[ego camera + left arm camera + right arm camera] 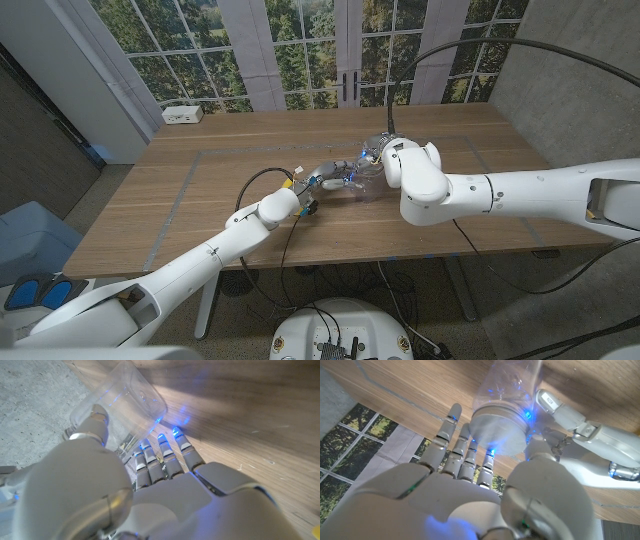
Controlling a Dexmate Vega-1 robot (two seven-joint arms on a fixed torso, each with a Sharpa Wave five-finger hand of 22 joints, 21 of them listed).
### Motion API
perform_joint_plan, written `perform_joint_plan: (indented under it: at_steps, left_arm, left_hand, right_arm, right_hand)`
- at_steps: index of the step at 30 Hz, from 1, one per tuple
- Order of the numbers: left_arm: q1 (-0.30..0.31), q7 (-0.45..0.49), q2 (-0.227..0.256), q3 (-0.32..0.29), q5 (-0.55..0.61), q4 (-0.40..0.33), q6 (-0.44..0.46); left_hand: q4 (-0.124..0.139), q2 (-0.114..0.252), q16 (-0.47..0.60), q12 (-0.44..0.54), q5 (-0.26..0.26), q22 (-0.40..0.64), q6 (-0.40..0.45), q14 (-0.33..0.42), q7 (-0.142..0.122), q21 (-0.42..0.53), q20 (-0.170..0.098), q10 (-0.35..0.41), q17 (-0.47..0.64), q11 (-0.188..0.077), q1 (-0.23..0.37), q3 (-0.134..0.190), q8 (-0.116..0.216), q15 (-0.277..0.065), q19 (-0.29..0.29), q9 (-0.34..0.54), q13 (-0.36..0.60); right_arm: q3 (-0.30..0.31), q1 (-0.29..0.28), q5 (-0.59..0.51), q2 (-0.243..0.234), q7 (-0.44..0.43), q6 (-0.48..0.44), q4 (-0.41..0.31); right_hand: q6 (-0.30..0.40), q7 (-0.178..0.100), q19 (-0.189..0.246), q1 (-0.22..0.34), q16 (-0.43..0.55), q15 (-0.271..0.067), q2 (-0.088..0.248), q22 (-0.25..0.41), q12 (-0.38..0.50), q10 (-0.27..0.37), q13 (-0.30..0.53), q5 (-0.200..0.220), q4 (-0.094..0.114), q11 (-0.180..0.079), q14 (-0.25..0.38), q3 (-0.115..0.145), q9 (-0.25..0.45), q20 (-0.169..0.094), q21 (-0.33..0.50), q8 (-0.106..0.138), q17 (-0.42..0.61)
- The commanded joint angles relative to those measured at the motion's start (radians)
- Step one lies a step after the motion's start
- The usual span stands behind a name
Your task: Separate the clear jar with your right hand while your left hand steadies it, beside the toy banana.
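- My left hand (150,490) grasps the clear jar (120,402), standing upright.
- My right hand (470,495) grips its white lid (499,430), which faces that hand.

I can't read any text, label, brand, number or sign from my feeds. The clear jar (120,405) carries no printed label that I can see in the left wrist view, and its pale lid (500,427) looks plain in the right wrist view. The small white box (182,115) at the far corner of the table (200,190) is too small in the head view for me to tell whether it bears any marking.
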Motion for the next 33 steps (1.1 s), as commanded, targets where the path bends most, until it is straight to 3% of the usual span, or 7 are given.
perform_joint_plan:
  at_steps: [1,8,13,17,22,29,33]
  left_arm:
    - [-0.008,-0.009,-0.003,-0.005,-0.008,0.009,-0.016]
    - [-0.007,-0.008,-0.005,-0.007,-0.012,0.010,-0.016]
    - [-0.006,-0.006,-0.006,-0.007,-0.012,0.010,-0.018]
    - [-0.008,-0.011,-0.005,-0.005,-0.012,0.005,-0.008]
    - [-0.009,-0.016,-0.005,-0.004,-0.016,-0.002,0.001]
    - [-0.010,-0.021,-0.008,-0.003,-0.023,-0.007,0.010]
    - [-0.009,-0.018,-0.008,-0.003,-0.024,-0.011,0.014]
  left_hand:
    - [0.004,-0.002,-0.003,-0.004,0.000,0.002,0.043,-0.005,0.041,-0.004,0.001,0.000,0.002,0.002,-0.007,-0.004,0.012,-0.076,-0.006,0.013,-0.003]
    - [0.005,-0.002,-0.004,-0.007,0.000,0.002,0.042,-0.008,0.043,-0.005,0.000,-0.002,0.002,0.004,-0.009,-0.006,0.009,-0.077,-0.006,0.012,-0.003]
    - [0.006,-0.001,-0.003,-0.006,0.000,0.002,0.048,-0.005,0.045,-0.004,0.000,0.003,0.002,0.005,-0.010,-0.008,0.009,-0.079,-0.005,0.012,-0.003]
    - [0.006,0.000,-0.003,-0.006,0.000,0.002,0.051,-0.005,0.045,-0.005,0.000,0.006,0.002,0.003,-0.010,-0.009,0.008,-0.079,-0.005,0.011,-0.003]
    - [0.007,0.002,-0.003,-0.009,0.000,0.002,0.048,-0.007,0.051,-0.006,0.000,0.001,0.003,0.003,-0.010,-0.010,0.004,-0.076,-0.008,0.009,-0.003]
    - [0.009,0.004,-0.004,-0.011,-0.001,0.002,0.047,-0.009,0.055,-0.006,0.000,-0.001,0.003,0.009,-0.014,-0.012,-0.001,-0.073,-0.009,0.008,-0.004]
    - [0.010,0.004,-0.004,-0.012,-0.001,0.002,0.047,-0.011,0.056,-0.007,0.000,-0.001,0.003,0.011,-0.016,-0.014,-0.002,-0.073,-0.011,0.007,-0.004]
  right_arm:
    - [0.024,-0.015,0.042,-0.033,-0.046,0.099,-0.006]
    - [0.080,-0.075,0.010,-0.065,-0.076,0.176,-0.021]
    - [0.143,-0.125,-0.005,-0.080,-0.059,0.232,-0.026]
    - [0.205,-0.180,-0.021,-0.092,-0.054,0.279,-0.030]
    - [0.312,-0.280,-0.033,-0.116,-0.091,0.360,-0.046]
    - [0.407,-0.376,-0.109,-0.113,-0.062,0.437,-0.043]
    - [0.455,-0.418,-0.153,-0.097,-0.027,0.466,-0.032]
  right_hand:
    - [0.114,-0.047,-0.006,0.126,0.025,-0.100,0.025,0.009,0.015,0.021,0.013,0.005,-0.001,-0.015,0.002,0.022,0.013,-0.055,0.018,0.026,0.030]
    - [0.218,-0.046,-0.043,0.266,0.054,-0.150,0.052,0.023,0.034,0.059,0.037,0.013,0.004,-0.077,-0.009,0.030,0.021,-0.101,0.041,0.066,0.065]
    - [0.328,-0.006,-0.066,0.332,0.047,-0.176,0.072,0.032,0.057,0.112,0.052,0.019,0.006,-0.118,0.002,0.045,0.037,-0.140,0.061,0.118,0.062]
    - [0.443,0.027,-0.095,0.441,0.036,-0.191,0.087,0.041,0.090,0.207,0.069,0.029,-0.001,-0.144,0.031,0.066,0.059,-0.178,0.092,0.181,0.060]
    - [0.517,0.045,-0.158,0.554,0.011,-0.192,0.098,0.050,0.110,0.284,0.089,0.045,0.004,-0.151,0.058,0.075,0.071,-0.204,0.126,0.224,0.059]
    - [0.660,0.069,-0.245,0.670,-0.038,-0.192,0.115,0.066,0.133,0.445,0.093,0.093,0.010,-0.156,0.073,0.072,0.046,-0.208,0.192,0.273,0.049]
    - [0.721,0.077,-0.287,0.712,-0.062,-0.192,0.117,0.079,0.122,0.538,0.071,0.135,0.011,-0.158,0.090,0.067,0.003,-0.209,0.253,0.263,0.046]
